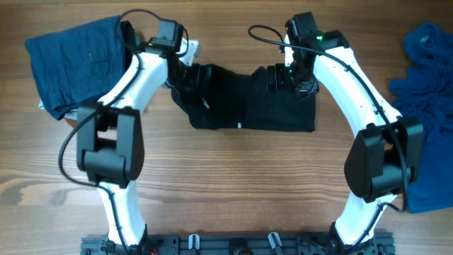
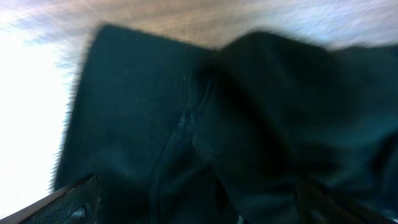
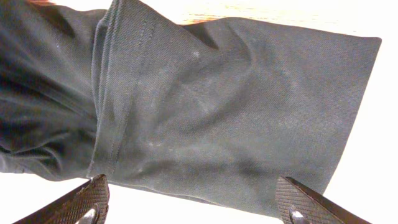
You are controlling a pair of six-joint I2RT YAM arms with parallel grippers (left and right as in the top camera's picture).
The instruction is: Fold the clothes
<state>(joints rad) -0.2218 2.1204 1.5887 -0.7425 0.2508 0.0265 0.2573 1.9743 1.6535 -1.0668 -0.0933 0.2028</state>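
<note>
Black fabric lies in the middle of the wooden tabletop [image 1: 233,184] in the overhead view: it is the black polo shirt [image 1: 248,106], gathered into a wide, uneven band. The left arm [image 1: 138,78] and the right arm [image 1: 354,85] reach to its far edge, one at each end, probably so that both ends can be lifted together for one fold. A folded blue garment [image 1: 74,57] lies at the far left corner, well apart from the shirt, and a loose blue garment [image 1: 425,99] waits at the right edge. We judge that the first is already done and the second is not.

The left wrist view is blurred. The shirt [image 2: 249,112] fills almost all of it, with a strip of tabletop [image 2: 186,15] above. The left jaws stand wide apart, one fingertip [image 2: 74,199] in each lower corner, and they grip nothing.

In the right wrist view we see a sleeve [image 3: 236,106] with its stitched hem [image 3: 102,93] lying flat. The right jaws are also spread wide, with nothing held. Whether they touch the cloth, we cannot tell.
</note>
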